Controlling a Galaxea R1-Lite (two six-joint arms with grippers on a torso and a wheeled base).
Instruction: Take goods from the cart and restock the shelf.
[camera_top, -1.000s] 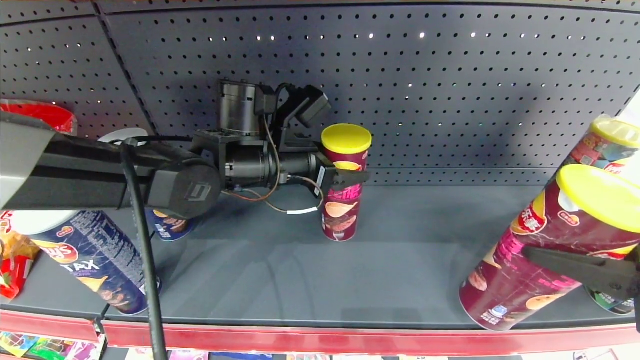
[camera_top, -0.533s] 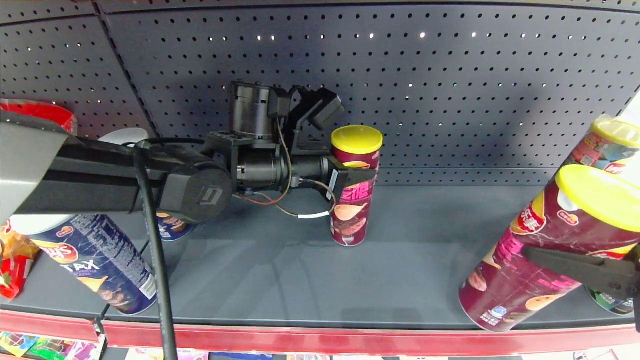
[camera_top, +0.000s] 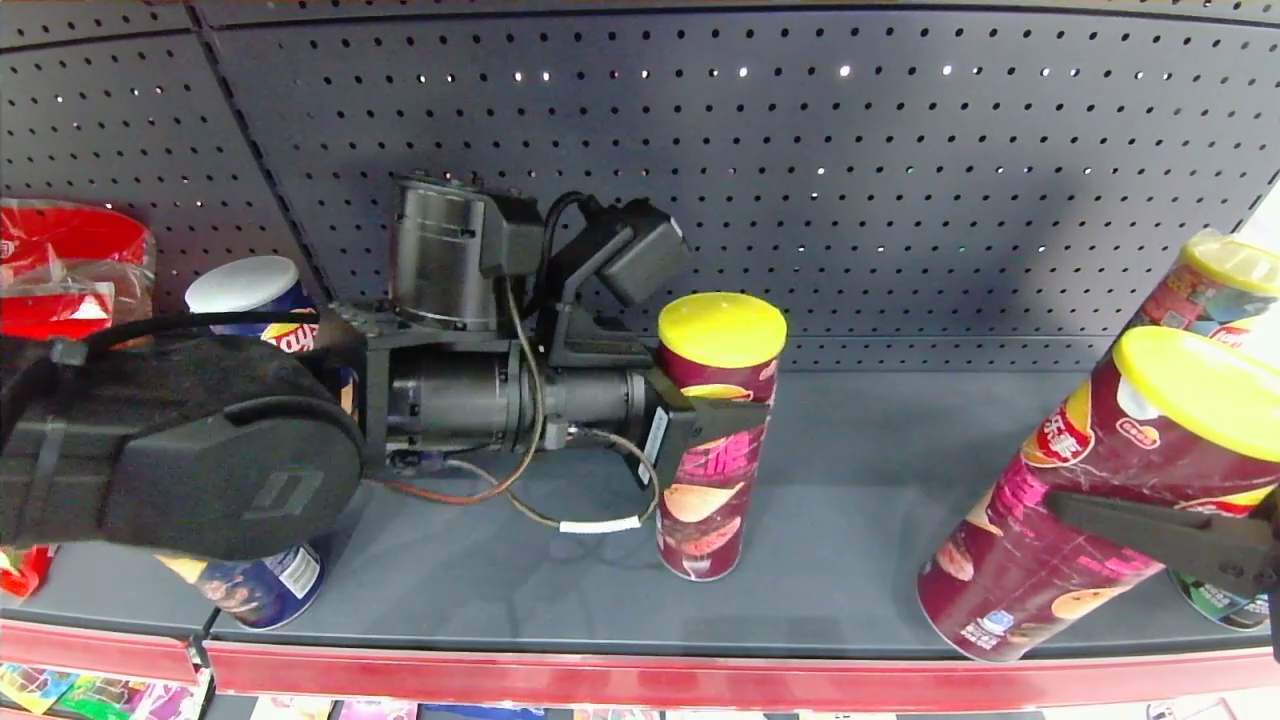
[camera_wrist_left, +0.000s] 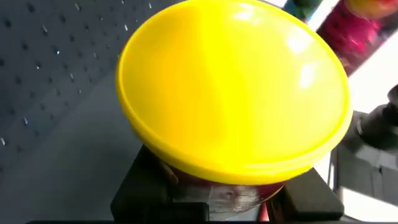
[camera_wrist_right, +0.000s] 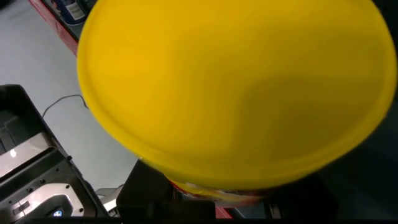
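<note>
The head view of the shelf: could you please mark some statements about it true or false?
1. The left pincer grips a maroon cylindrical can with a yellow plastic lid. True.
2. That can lies on its side. False: it is upright over the grey metal shelf.
3. The right pincer is empty. False: it holds a second, tilted maroon can with a yellow lid.
4. A blue cylindrical can with a white lid stands near the perforated back panel. True.

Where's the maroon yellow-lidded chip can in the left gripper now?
Head view, centre: maroon can upright in the left gripper over the grey shelf, right of the white-lidded blue can.
</note>
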